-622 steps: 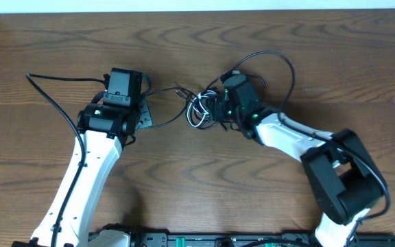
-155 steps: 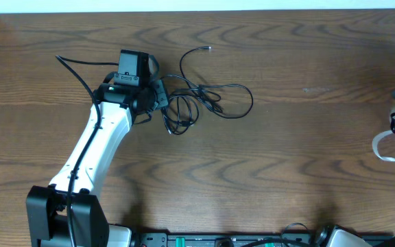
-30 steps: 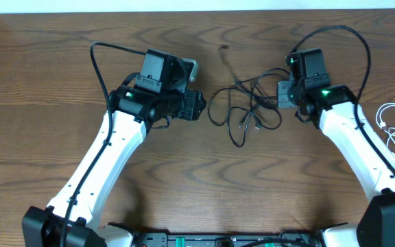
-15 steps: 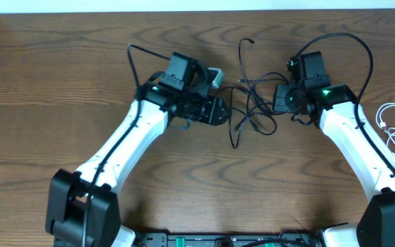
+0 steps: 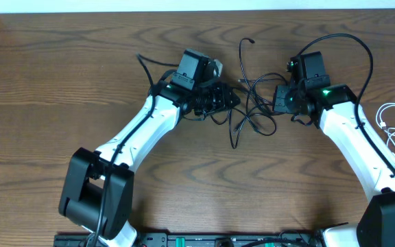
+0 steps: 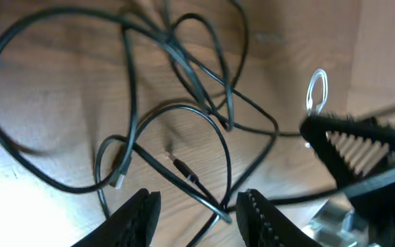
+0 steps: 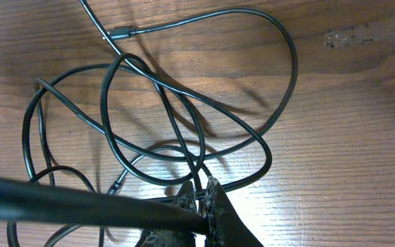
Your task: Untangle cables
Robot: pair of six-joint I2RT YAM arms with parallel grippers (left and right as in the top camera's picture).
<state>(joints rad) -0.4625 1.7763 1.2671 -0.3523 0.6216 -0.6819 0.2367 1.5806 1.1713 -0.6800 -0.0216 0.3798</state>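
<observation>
A loose tangle of black cables (image 5: 254, 113) lies mid-table between my two grippers. My left gripper (image 5: 230, 99) is at the tangle's left edge. In the left wrist view it (image 6: 201, 216) stands open, and crossing black strands (image 6: 214, 206) lie between its fingers on the wood. My right gripper (image 5: 278, 99) is at the tangle's right edge. In the right wrist view it (image 7: 201, 202) is shut on a black cable strand, with the loops (image 7: 184, 103) spread out beyond it. One plug end (image 5: 252, 41) points toward the far side. A white cable (image 5: 391, 127) lies coiled at the far right, apart from the tangle.
The brown wooden table (image 5: 184, 185) fills the view. The right gripper's dark body (image 6: 362, 151) shows in the left wrist view, just beyond the tangle. Thick black arm wires arc above each wrist (image 5: 341, 41).
My left arm has swung right, up to the tangle, and its jaws have opened. The cable loops shifted right and spread out, and the white cable went from among them to the far right. The right arm has moved sideways and up, now shut.
</observation>
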